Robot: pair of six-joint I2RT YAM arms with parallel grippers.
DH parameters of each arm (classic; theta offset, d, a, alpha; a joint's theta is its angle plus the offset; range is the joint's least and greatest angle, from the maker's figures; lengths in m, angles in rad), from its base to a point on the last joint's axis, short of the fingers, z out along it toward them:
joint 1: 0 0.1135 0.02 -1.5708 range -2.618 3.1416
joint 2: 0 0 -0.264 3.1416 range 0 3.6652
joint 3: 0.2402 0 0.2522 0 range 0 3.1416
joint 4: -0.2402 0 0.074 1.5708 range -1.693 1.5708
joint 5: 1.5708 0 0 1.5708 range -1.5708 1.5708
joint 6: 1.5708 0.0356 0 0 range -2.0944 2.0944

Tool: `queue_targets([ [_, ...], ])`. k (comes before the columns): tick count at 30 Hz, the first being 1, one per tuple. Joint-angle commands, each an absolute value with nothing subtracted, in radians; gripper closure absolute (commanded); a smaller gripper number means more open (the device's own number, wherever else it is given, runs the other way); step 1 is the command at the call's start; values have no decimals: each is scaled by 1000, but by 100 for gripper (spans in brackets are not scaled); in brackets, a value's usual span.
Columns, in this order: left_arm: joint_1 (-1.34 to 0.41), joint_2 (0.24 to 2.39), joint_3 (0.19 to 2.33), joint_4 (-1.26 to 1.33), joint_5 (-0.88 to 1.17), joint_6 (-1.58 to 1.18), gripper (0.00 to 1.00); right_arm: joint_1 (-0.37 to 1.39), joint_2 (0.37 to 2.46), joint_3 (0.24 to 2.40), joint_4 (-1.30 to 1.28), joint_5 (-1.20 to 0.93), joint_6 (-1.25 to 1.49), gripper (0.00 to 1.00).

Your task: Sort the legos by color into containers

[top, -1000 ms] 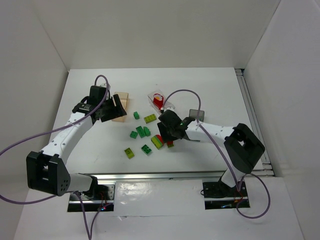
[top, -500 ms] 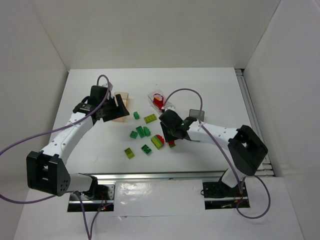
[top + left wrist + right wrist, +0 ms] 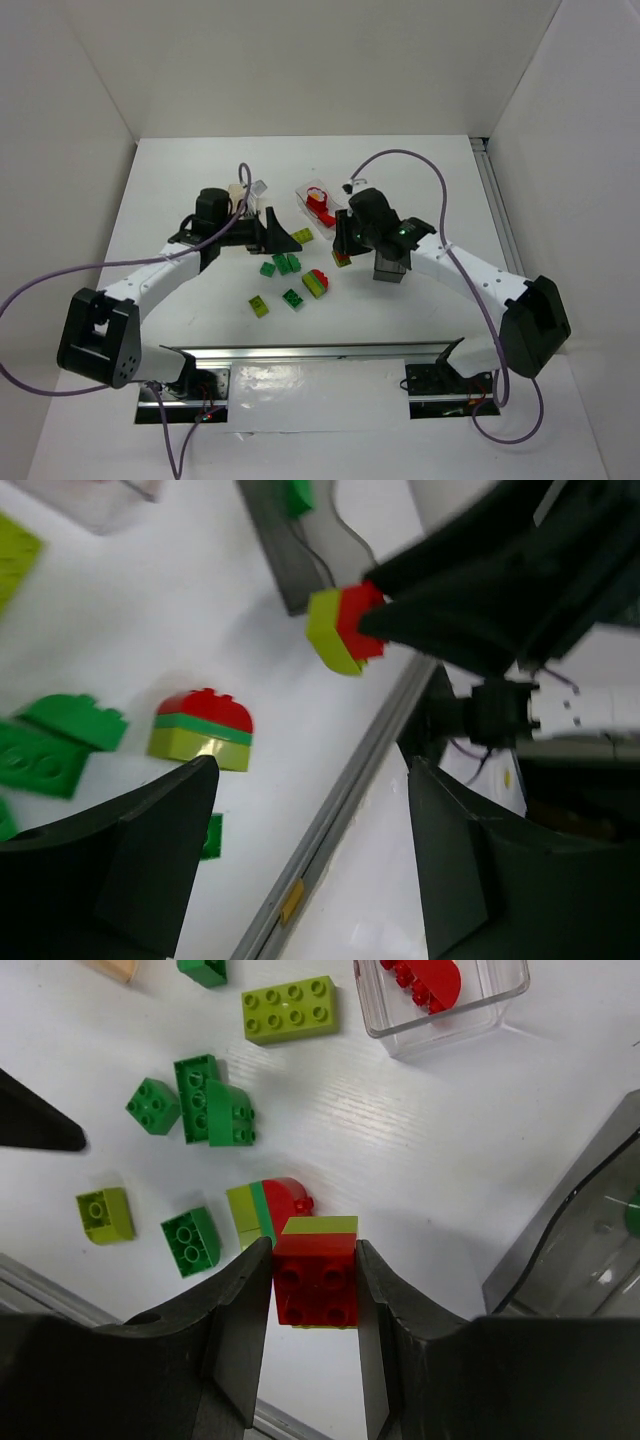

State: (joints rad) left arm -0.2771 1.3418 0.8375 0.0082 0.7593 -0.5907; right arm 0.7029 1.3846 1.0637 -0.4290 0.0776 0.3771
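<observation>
**Two-Colour Brick Lifted Between the Arms**

Over the last second the right gripper [image 3: 312, 1248] has risen from the loose pile and swung farther away. Meanwhile the left gripper [image 3: 310, 772] has left the far-left corner and come toward the middle. The right fingers are clamped on a glossy red studded plastic brick [image 3: 316, 1285] with a yellow-green layer stuck to it, held above the white, faintly grained table [image 3: 300, 160]. The left fingers stand wide apart, holding nothing and aimed at that brick. This is probably so the two colours can be pulled apart before sorting.

Nearest on the table lie a small yellow-green square brick [image 3: 258, 306] and a green square brick [image 3: 292, 297]. Just beyond them is a round-topped stack of red, green and yellow-green layers [image 3: 317, 283]. To its right the dark smoky rectangular tub [image 3: 560, 1250] shows a green piece inside. Farther off lie a cluster of green bricks [image 3: 280, 264] and a long yellow-green eight-stud brick [image 3: 302, 236]. Farthest, the clear rectangular tub [image 3: 440, 1028] holds red pieces, and a corner of the tan translucent tub [image 3: 112, 968] shows far left.
</observation>
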Motion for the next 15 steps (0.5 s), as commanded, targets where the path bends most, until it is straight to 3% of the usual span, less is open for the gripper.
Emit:
queue_targets([
  [1, -298, 1394, 767, 371, 1014, -644, 16, 654, 1347, 1097, -361, -91, 364, 71],
  [6, -319, 1477, 684, 702, 1144, -782, 17, 557, 1310, 1097, -324, -287, 373, 71],
  [15, -364, 1597, 699, 977, 1236, -839, 15, 427, 1322, 1074, -192, -704, 477, 71],
])
